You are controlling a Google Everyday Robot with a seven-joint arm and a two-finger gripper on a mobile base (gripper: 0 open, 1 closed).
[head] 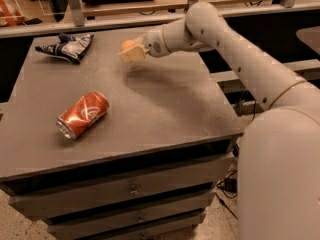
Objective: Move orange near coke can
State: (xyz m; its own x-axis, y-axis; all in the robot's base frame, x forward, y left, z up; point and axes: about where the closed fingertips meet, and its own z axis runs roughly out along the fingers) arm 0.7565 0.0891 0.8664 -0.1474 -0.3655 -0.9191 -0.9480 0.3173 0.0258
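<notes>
The orange is a small pale-orange fruit held in my gripper, lifted above the far middle of the dark table. The gripper's cream fingers are shut on the orange, which shows only in part between them. The coke can, red-orange with white lettering, lies on its side on the left front part of the table, well below and left of the gripper.
A dark blue and white foil bag lies at the table's far left corner. My white arm crosses the right side. Drawers sit below the table front. A shelf runs behind the table.
</notes>
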